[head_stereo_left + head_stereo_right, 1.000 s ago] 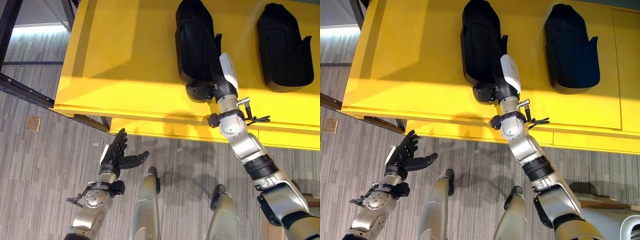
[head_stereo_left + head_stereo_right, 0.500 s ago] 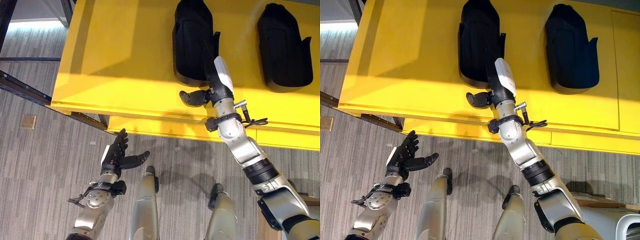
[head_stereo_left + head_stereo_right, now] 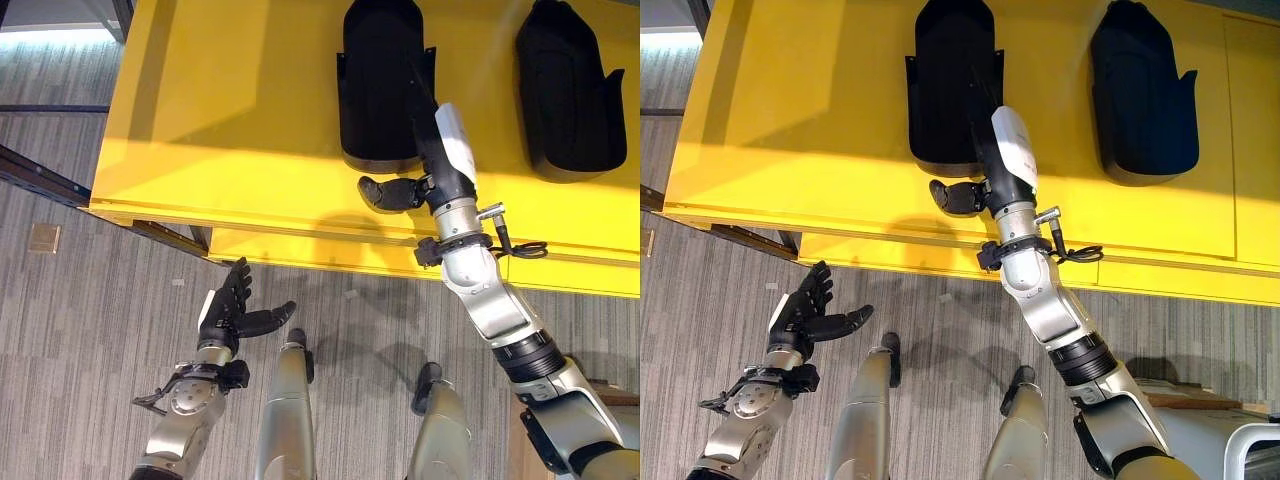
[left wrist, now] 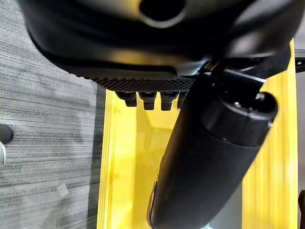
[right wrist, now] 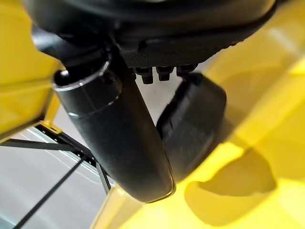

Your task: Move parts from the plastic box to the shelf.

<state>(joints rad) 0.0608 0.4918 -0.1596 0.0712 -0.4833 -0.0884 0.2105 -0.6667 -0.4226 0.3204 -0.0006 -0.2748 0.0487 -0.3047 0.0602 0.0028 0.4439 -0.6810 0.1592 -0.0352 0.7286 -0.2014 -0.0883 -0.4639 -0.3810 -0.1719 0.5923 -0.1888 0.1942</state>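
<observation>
Where the right arm crosses the yellow shelf, it covers the near right corner of one black part, so I cannot tell whether the right hand touches that part. Its thumb sticks out sideways just beside the part's near edge, above the shelf surface; its fingers lie along the part's right side, dark against dark, and seem straight, holding nothing that I can make out. Right wrist view: thumb close up, with a dark rounded shape past it, hard to identify.

Count: two black parts on the shelf. Second part lies well apart to the right, its top cut off by the frame edge. Both are moulded shells, long axis running away from the robot.

Left hand hangs low over grey carpeted floor, in front of the shelf's front edge, fingers spread and straight, thumb out, empty.

One small tan square lies on the floor, far left.
</observation>
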